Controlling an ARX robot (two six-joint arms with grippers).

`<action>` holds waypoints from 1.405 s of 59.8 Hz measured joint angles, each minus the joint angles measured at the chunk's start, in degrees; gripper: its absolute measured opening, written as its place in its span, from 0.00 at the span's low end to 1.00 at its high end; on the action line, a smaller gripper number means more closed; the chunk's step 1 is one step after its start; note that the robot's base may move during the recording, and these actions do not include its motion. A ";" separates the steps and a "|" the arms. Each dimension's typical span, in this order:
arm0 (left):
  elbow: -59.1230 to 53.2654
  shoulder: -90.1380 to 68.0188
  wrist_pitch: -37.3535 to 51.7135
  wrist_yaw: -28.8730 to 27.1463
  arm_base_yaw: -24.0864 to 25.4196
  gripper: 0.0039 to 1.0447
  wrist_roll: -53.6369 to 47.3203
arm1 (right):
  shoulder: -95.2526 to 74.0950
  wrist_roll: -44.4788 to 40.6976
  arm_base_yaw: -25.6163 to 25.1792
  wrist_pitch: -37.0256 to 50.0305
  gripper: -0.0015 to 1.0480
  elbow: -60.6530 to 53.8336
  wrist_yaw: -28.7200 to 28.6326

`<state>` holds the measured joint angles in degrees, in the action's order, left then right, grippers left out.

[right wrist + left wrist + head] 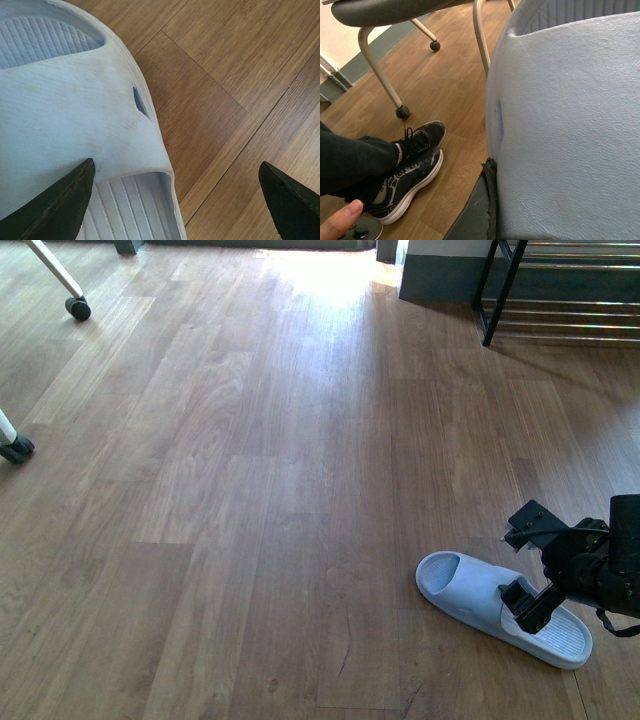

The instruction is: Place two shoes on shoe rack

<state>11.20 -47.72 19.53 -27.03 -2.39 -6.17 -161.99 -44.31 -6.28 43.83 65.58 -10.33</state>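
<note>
Hovering at blue slide (pixel 470 595) on floor (pixel 250 500), right end effector (pixel 525 565) apart; left end effector (pixel 479 205): cannot tell.

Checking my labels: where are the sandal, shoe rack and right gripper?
sandal (pixel 480 590), front view, on its strap.
shoe rack (pixel 575 332), front view, on a chrome rod.
right gripper (pixel 176 163), right wrist view, midway between its fingertips.

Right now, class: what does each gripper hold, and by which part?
Left gripper: a pale blue sandal, apparently by its strap. Right gripper: nothing; open over the other sandal.
</note>
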 joint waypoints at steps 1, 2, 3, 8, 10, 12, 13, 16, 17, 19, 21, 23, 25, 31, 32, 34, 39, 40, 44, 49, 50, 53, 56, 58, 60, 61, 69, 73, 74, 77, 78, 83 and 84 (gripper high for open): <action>0.00 0.00 0.00 -0.02 0.00 0.02 0.00 | 0.11 0.26 -0.13 -0.35 0.91 0.02 -0.20; 0.00 0.00 0.00 0.00 0.00 0.02 0.00 | 0.20 0.39 -0.24 -0.72 0.91 0.04 -0.28; 0.00 0.00 0.00 0.00 0.00 0.02 0.00 | 0.33 0.83 -0.35 -1.03 0.91 0.09 -0.50; 0.00 0.00 0.00 0.00 0.00 0.02 0.00 | 1.03 1.20 -1.07 -1.62 0.91 0.04 -1.53; 0.00 0.00 0.00 -0.02 0.00 0.02 0.00 | 1.11 1.05 -1.25 -1.62 0.91 0.04 -1.62; 0.00 0.00 0.00 0.00 0.00 0.02 0.00 | 1.11 0.79 -1.40 -1.64 0.91 0.04 -1.57; 0.00 0.00 0.00 0.00 0.00 0.02 0.00 | 1.11 0.79 -1.42 -1.64 0.91 0.04 -1.57; 0.00 0.00 0.00 -0.02 0.00 0.02 0.00 | 1.11 0.72 -1.57 -1.84 0.91 0.04 -1.57; 0.00 0.00 0.00 0.00 0.00 0.02 0.00 | 1.11 0.68 -1.62 -1.86 0.91 0.04 -1.57; 0.00 0.00 0.00 0.00 0.00 0.02 0.00 | 1.11 0.35 -1.68 -1.77 0.91 0.04 -1.62; 0.00 0.00 0.00 0.00 0.00 0.02 0.00 | 1.11 0.35 -1.84 -1.79 0.91 0.09 -1.62; 0.00 0.00 0.00 -0.02 0.00 0.02 0.00 | 1.11 0.37 -1.99 -2.10 0.91 0.22 -1.62; 0.00 0.00 0.00 0.00 0.00 0.02 0.00 | 1.11 0.37 -2.21 -2.60 0.91 0.44 -1.60; 0.00 0.00 0.00 0.00 0.00 0.02 0.00 | 1.11 0.00 -2.99 -3.21 0.91 0.74 -1.81; 0.00 0.00 0.00 -0.02 0.00 0.02 0.00 | 1.11 -0.02 -3.23 -3.74 0.91 0.85 -1.84; 0.00 0.00 0.00 0.00 0.00 0.02 0.00 | 1.11 -0.11 -3.67 -3.87 0.91 1.01 -1.95; 0.00 0.00 0.00 0.00 0.00 0.02 0.00 | 1.20 0.50 -4.35 -5.62 0.91 1.53 -2.10; 0.00 0.00 0.00 0.00 0.00 0.02 0.00 | 1.27 1.22 -4.59 -6.91 0.91 1.77 -2.32; 0.00 0.00 0.00 -0.02 0.00 0.02 0.00 | 2.01 3.37 -5.29 -8.96 0.91 1.95 -2.78; 0.00 0.00 0.00 0.00 0.00 0.02 0.00 | 2.75 5.62 -5.92 -11.28 0.91 2.08 -3.50; 0.00 0.02 0.00 0.00 0.00 0.02 0.00 | 2.78 5.95 -6.03 -11.30 0.91 2.08 -3.41; 0.00 0.00 0.00 -0.02 0.00 0.02 0.00 | 2.91 6.25 -6.47 -11.30 0.91 2.10 -3.19; 0.00 0.00 0.00 -0.02 0.00 0.02 0.00 | 2.93 6.71 -6.97 -11.98 0.91 2.34 -3.26; 0.00 0.00 0.00 -0.02 0.00 0.02 0.00 | 2.93 7.19 -7.28 -12.41 0.91 2.47 -3.15; 0.00 0.00 0.00 0.00 0.00 0.02 0.00 | 2.93 7.21 -7.41 -12.07 0.91 2.47 -2.86; 0.00 0.00 0.00 -0.02 0.00 0.02 0.00 | 2.93 7.15 -7.43 -11.78 0.91 2.45 -2.67; 0.00 0.00 0.00 0.00 0.00 0.02 0.00 | 2.45 1.77 -7.50 -6.71 0.91 1.86 -1.60; 0.00 0.00 0.00 0.00 0.00 0.02 0.00 | 2.01 -0.79 -7.26 -6.16 0.91 1.92 -1.55; 0.00 0.00 0.00 -0.02 0.00 0.02 0.00 | 1.84 -1.05 -7.19 -6.01 0.91 1.92 -1.51; 0.00 0.00 0.00 0.00 0.00 0.02 0.00 | 1.07 -1.79 -6.80 -5.20 0.91 1.97 -1.40; 0.00 0.00 0.00 -0.02 0.00 0.02 0.00 | 0.85 -1.90 -6.69 -5.05 0.91 1.99 -1.42; 0.00 0.00 0.00 0.00 0.00 0.02 0.00 | -0.76 -2.56 -6.01 -4.70 0.91 2.36 -1.38; 0.00 0.00 0.00 0.00 0.00 0.02 0.00 | -1.27 -2.84 -5.70 -4.52 0.91 2.47 -1.29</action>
<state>11.20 -47.72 19.53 -27.03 -2.39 -6.17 -163.26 -47.16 -11.99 39.31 68.05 -11.62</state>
